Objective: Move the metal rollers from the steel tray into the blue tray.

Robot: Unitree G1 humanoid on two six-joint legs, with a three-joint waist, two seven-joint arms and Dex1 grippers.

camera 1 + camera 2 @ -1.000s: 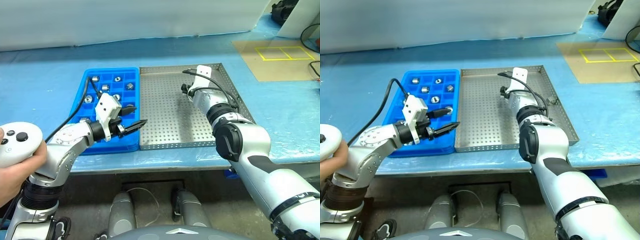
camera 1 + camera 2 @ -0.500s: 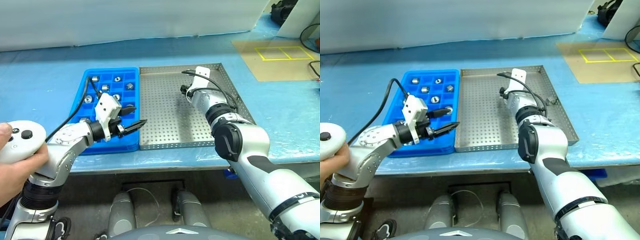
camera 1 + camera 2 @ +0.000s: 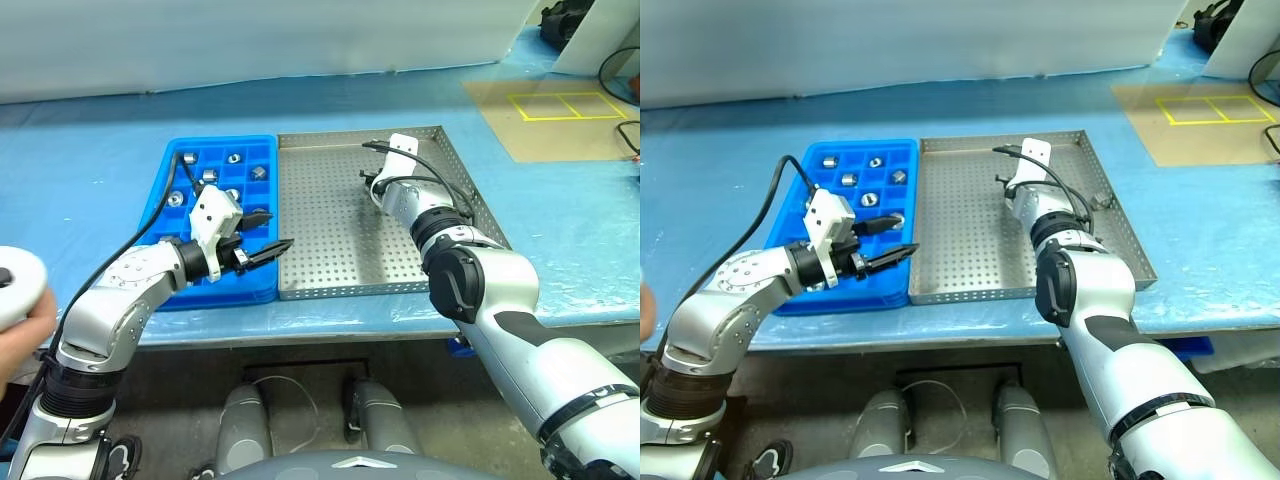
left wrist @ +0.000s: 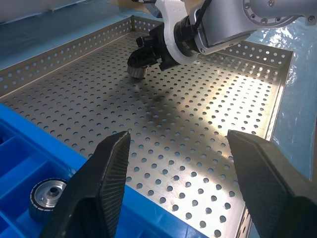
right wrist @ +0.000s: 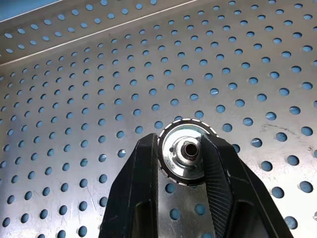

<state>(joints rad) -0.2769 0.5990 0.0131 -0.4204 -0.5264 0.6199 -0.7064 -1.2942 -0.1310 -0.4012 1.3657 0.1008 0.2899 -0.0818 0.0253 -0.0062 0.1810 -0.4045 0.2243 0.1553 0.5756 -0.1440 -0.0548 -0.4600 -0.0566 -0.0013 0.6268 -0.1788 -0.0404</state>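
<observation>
My right gripper (image 5: 181, 145) is shut on one of the metal rollers (image 5: 177, 159), a small knurled silver cylinder standing on the perforated floor of the steel tray (image 3: 340, 250), in its far middle part. In the left wrist view this same roller (image 4: 134, 73) sits under the right gripper (image 4: 144, 55). My left gripper (image 3: 268, 232) hangs open and holds nothing, above the seam between the blue tray (image 3: 160, 195) and the steel tray, near their front edges. Several rollers (image 3: 211, 176) lie in the blue tray's compartments, one (image 4: 47, 194) close under the left fingers (image 4: 106, 178).
A person's hand holding a white controller (image 3: 12, 285) is at the left edge. A brown board with yellow taped squares (image 3: 565, 105) lies at the back right on the blue table cover. A black cable (image 3: 150, 225) loops from my left wrist over the blue tray.
The right gripper has closed on the roller in the steel tray. The person's hand with the controller has slid left towards the picture's edge. The left arm has stayed still.
</observation>
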